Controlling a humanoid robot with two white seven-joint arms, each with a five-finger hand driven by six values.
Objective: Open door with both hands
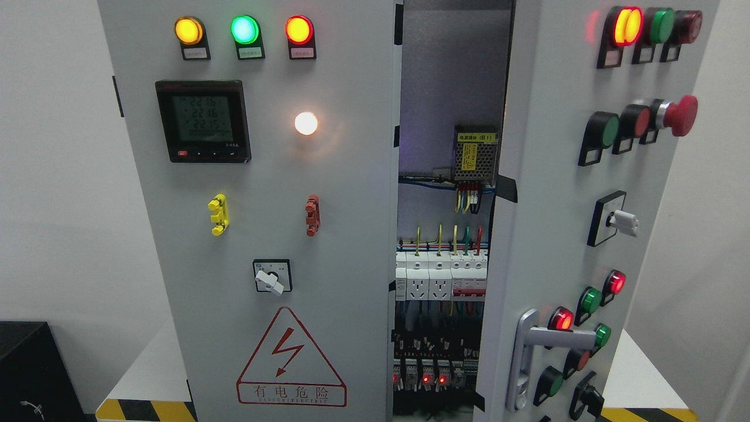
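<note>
Both cabinet doors, the left door (263,193) and the right door (556,223), look like smooth, matt grey painted metal. The handle (530,346) is satin silver metal. The lamps (244,29) and red button (682,115) are glossy plastic.

Robot's body — nowhere in view
</note>
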